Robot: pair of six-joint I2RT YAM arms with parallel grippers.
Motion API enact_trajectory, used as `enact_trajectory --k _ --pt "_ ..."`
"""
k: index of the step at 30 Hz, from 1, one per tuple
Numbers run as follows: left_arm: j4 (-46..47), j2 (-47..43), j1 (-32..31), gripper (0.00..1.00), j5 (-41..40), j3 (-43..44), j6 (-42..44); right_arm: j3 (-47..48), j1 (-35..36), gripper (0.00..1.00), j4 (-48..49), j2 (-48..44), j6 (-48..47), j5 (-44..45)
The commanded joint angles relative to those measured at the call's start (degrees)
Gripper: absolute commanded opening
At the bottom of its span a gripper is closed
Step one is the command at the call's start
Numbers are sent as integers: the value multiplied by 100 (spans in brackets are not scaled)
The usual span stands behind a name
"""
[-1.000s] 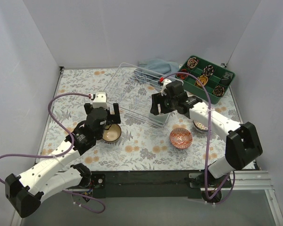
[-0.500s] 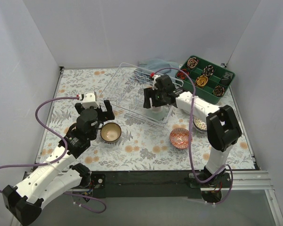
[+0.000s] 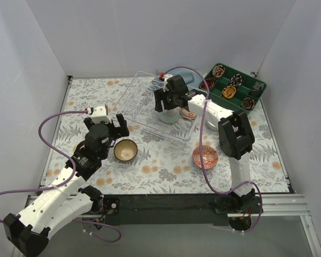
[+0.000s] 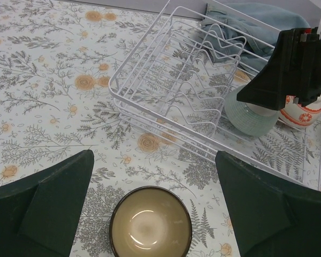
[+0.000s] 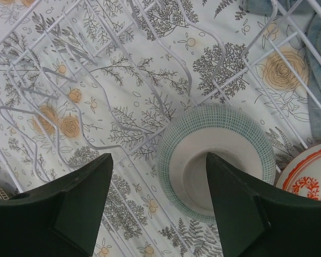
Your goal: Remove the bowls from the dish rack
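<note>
The right gripper (image 5: 158, 160), jaws spread wide, hovers over an upside-down green-checked bowl (image 5: 214, 160) in the white wire dish rack (image 3: 136, 99), an orange-patterned bowl (image 5: 307, 176) just beside it. The left gripper (image 4: 154, 158), jaws also spread, hangs above 1 tan bowl (image 4: 150, 225) on the table (image 3: 166, 166) near the rack.

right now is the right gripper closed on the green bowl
No, the right gripper hangs wide open above the green bowl, not clamped on it.
</note>
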Motion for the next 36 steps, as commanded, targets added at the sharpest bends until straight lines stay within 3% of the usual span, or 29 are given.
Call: enact_trajectory --k 1,9,17,36 --pt "92 -75 36 98 40 -43 0 270 11 79 50 -144 -760 69" --pt "93 -101 71 98 66 -52 1 -327 160 80 -187 -750 -2052 772" --pt "101 -110 106 98 84 -61 18 -828 942 88 -83 -804 -4213 1667" --pt "101 -180 132 98 101 -87 53 -1039 1065 90 392 -31 -4945 2556"
